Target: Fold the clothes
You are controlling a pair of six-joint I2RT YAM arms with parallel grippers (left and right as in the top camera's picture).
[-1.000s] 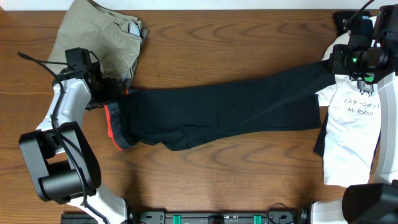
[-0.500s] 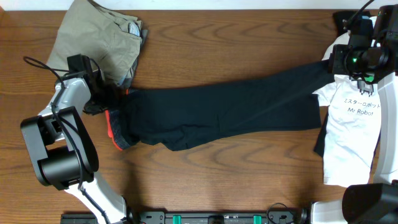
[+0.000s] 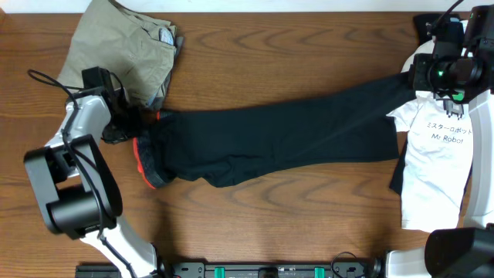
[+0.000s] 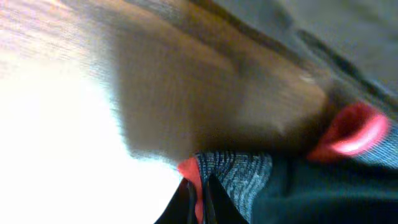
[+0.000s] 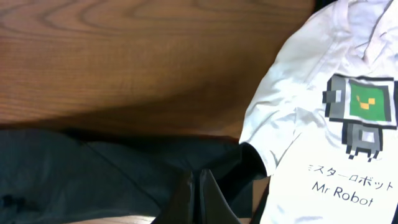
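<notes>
The clothes, long black trousers (image 3: pixel 270 143), lie stretched across the wooden table. Their grey waistband with a red-orange edge (image 3: pixel 143 164) is at the left, and the leg ends reach up to the right. My left gripper (image 3: pixel 137 122) is shut on the waistband's upper corner. In the left wrist view the red-orange edge (image 4: pixel 194 177) is pinched between the dark fingers (image 4: pixel 200 198), beside the grey band (image 4: pixel 239 174). My right gripper (image 3: pixel 417 83) is shut on the leg end. In the right wrist view its fingers (image 5: pixel 199 190) are closed together on black cloth (image 5: pixel 93 168).
Folded khaki trousers (image 3: pixel 116 46) lie at the back left, just behind my left gripper. A white T-shirt with a robot print (image 3: pixel 436 162) lies at the right, touching the leg ends (image 5: pixel 336 93). Bare wood (image 3: pixel 270 224) shows in front of the black trousers.
My left gripper has closed on the waistband corner, and the left arm's base links have shifted slightly. The right arm and the trousers have not moved.
</notes>
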